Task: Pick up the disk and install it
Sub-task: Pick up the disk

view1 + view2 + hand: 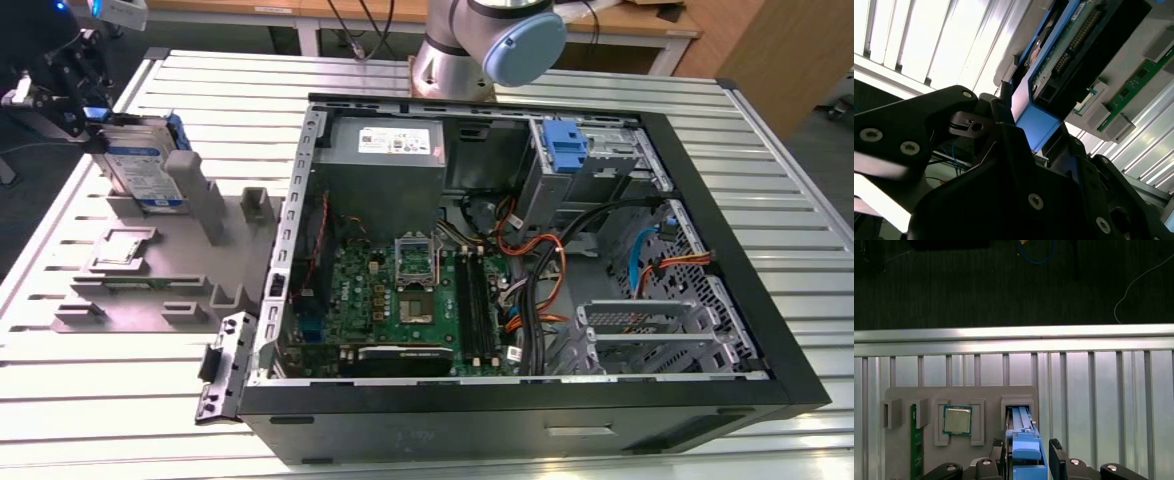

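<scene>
Gleaming slatted table (787,240), dark floor (954,285)

A ribbed silver aluminium table (747,170) carries everything. Toward the exterior view's left, a flat grey plastic fixture block with slots and posts (147,290) lies on it. Just beside that lies an open black computer case (534,425). A grey robot arm base (447,70) stands at the far edge.

No print was legible. White-and-blue label (131,152) on disk (144,175) face, just beside gripper (1026,444): characters too small to read. White label (390,140) on power supply box (336,150), well apart from gripper: likewise unreadable.
</scene>
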Robot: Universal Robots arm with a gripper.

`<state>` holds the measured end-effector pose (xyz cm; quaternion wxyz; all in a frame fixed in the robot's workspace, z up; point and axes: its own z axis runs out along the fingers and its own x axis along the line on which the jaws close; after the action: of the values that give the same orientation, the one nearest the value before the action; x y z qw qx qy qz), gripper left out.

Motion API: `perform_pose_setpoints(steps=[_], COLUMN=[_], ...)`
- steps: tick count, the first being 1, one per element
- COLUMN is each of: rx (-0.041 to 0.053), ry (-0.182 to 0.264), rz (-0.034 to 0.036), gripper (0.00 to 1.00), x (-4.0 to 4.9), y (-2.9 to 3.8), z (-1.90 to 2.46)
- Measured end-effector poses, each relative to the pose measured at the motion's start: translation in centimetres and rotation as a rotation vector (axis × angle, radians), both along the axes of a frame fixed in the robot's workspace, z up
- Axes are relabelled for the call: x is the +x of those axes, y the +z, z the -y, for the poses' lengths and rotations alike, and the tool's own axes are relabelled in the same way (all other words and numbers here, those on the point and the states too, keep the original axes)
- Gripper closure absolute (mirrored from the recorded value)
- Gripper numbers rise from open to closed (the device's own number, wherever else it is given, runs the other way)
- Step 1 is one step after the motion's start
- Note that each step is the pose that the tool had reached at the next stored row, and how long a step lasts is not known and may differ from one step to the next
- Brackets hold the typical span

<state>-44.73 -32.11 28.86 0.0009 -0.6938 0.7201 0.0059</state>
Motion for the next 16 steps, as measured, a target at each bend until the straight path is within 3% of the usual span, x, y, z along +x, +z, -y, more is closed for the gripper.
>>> perform_pose_setpoints(steps=[10, 11, 16], rx=[0.0, 0.0, 0.0], ry=[0.0, 0.0, 0.0], rz=[0.0, 0.0, 0.0], gripper=[0.53, 0.6, 0.62], x=[0.0, 0.0, 0.0], y=[-0.02, -0.02, -0.03], z=[0.0, 0.0, 0.0])
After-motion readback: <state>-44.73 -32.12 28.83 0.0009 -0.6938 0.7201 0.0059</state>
